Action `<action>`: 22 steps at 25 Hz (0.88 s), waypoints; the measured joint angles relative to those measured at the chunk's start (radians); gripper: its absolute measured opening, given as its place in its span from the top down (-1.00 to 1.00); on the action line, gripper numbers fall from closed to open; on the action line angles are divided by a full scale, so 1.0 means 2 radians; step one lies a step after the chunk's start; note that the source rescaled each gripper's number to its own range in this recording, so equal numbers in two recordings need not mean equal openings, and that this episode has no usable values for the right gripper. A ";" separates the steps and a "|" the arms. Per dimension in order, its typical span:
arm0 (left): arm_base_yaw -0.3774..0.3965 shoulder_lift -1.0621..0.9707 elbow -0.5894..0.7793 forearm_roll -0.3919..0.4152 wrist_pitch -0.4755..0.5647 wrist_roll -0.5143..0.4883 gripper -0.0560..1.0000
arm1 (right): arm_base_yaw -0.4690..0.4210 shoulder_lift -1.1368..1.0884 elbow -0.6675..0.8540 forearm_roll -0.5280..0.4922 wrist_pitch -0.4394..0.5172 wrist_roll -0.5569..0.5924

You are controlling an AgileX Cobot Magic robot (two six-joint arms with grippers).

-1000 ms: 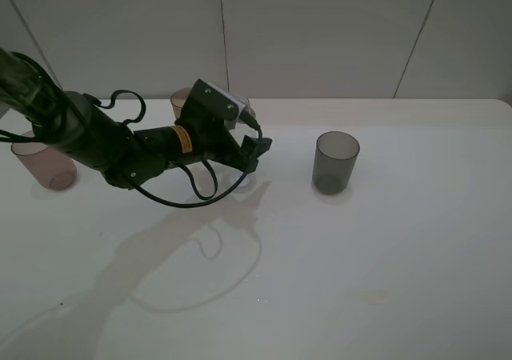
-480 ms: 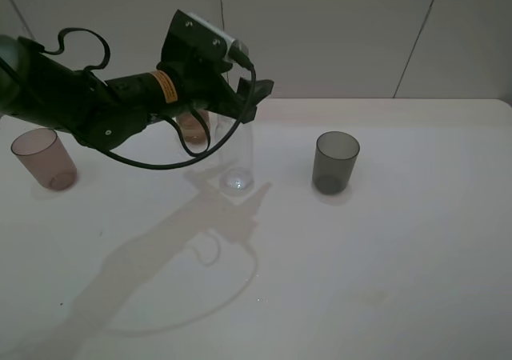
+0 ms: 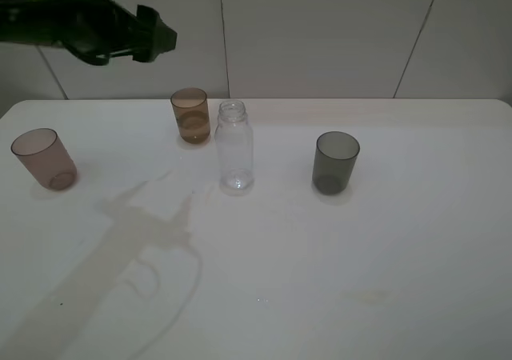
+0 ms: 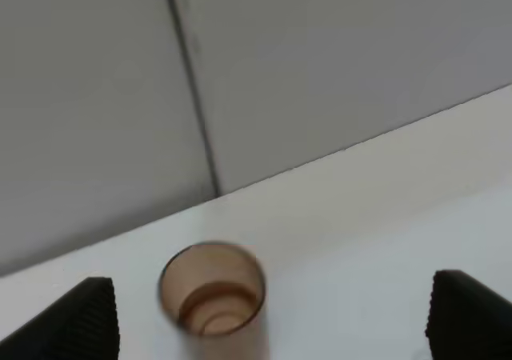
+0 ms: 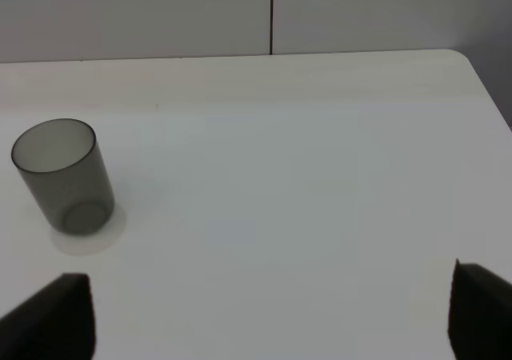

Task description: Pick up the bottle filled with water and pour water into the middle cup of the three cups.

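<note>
Exterior high shows three cups (image 3: 190, 115), one bottle (image 3: 234, 146) (uncapped); both tools (image 3: 152, 36) gape empty.

Soft, even light overhead; my arm's shadow falls pale across the table (image 3: 336, 296), in front of the bottle (image 3: 234, 148). My left wrist view is slightly blurred.

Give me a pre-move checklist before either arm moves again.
1. Bottle upright on the table, uncapped, nothing holding it: ok.
2. Amber cup upright with liquid inside: ok.
3. Pinkish cup and grey cup upright: ok.
4. Left tool open, empty, raised clear of bottle and cups: ok.
5. Right tool open, empty: ok.
6. Water left in bottle: cannot tell.
</note>
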 joint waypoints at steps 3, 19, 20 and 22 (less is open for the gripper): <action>0.044 -0.080 0.000 -0.009 0.113 0.002 -1.00 | 0.000 0.000 0.000 0.000 0.000 0.000; 0.128 -0.493 0.000 0.011 0.500 0.003 -1.00 | 0.000 0.000 0.000 0.000 0.000 0.000; 0.128 -0.513 0.003 0.011 0.516 0.003 -1.00 | 0.000 0.000 0.000 0.000 0.000 0.000; 0.128 -0.551 0.015 0.010 0.537 0.003 -1.00 | 0.000 0.000 0.000 0.000 0.000 0.000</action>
